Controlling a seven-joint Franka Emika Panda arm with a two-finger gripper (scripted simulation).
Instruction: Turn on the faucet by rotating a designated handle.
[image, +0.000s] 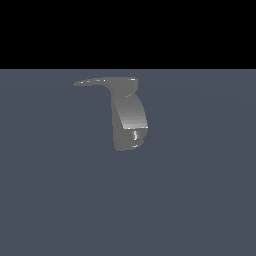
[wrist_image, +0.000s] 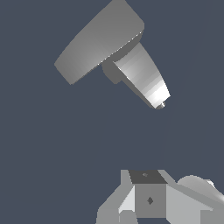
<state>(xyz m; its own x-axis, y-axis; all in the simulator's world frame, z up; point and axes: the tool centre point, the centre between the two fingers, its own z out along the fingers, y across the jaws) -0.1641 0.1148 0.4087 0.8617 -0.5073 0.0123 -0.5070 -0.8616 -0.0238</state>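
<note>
Your gripper (wrist_image: 127, 214) sits well short of the handle (wrist_image: 98, 41); whether its jaws are apart, you cannot tell.

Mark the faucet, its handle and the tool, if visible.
faucet (image: 129, 120), exterior view: middle of the curved upright body.
handle (image: 92, 82), exterior view: middle of the flat blade.
tool (wrist_image: 151, 199), wrist view: its grey housing; fingertips out of frame.

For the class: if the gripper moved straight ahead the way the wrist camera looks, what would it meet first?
Probably the faucet, with its handle beside it, since both lie ahead of the gripper in the wrist view. Nothing shows in between, though depth is unclear and a straight line might pass just beside them.
</note>
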